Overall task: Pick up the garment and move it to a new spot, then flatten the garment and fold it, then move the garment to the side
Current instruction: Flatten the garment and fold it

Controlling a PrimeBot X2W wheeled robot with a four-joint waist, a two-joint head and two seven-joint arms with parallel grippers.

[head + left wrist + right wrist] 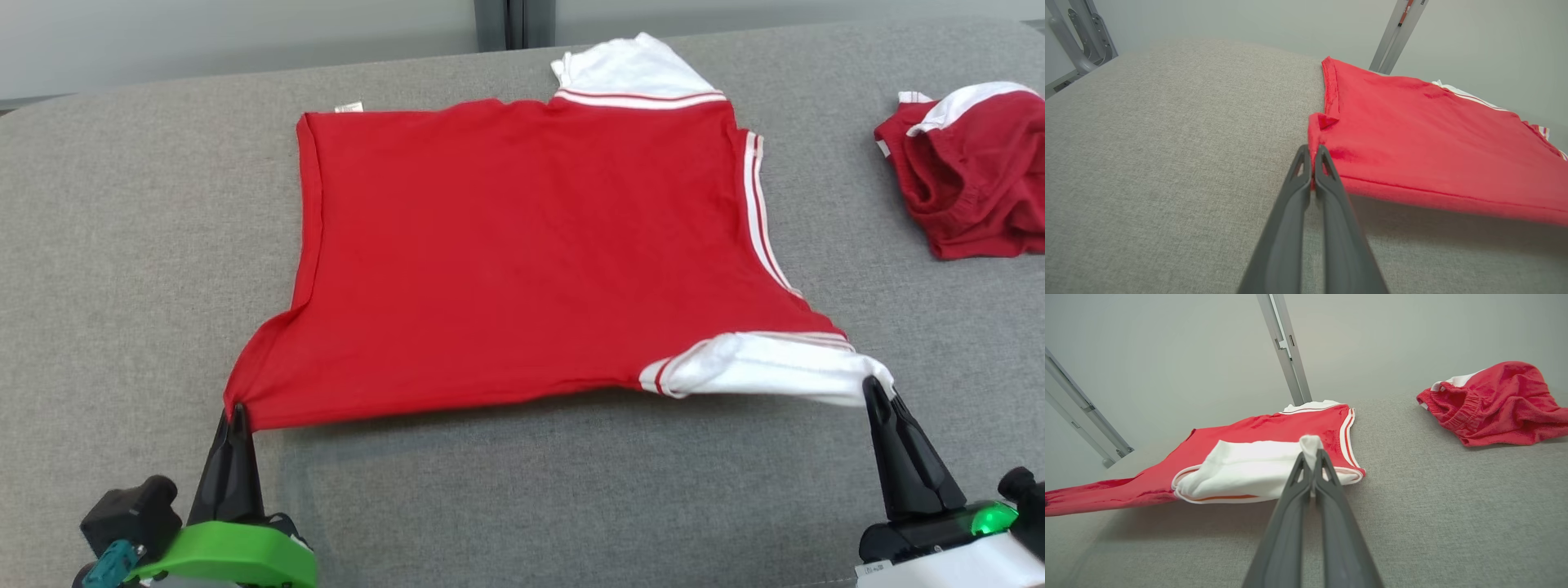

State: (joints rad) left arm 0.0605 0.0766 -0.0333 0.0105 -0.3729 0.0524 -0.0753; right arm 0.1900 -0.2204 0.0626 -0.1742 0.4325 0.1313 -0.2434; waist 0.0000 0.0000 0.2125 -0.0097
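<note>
A red shirt [531,245] with white sleeves and white stripes lies spread on the grey cushioned surface [122,245], its near edge lifted off the fabric. My left gripper [237,412] is shut on the shirt's near left red corner [1314,134]. My right gripper [880,390] is shut on the tip of the near white sleeve [1249,465]. The far white sleeve [629,65] lies at the back edge. In the right wrist view the shirt [1274,428] slopes up from the surface toward my fingers [1298,486].
A second crumpled red garment with white trim [971,171] lies at the right edge of the surface, seen as a heap [1494,400] in the right wrist view. Metal frame posts [1286,347] stand behind the surface against a pale wall.
</note>
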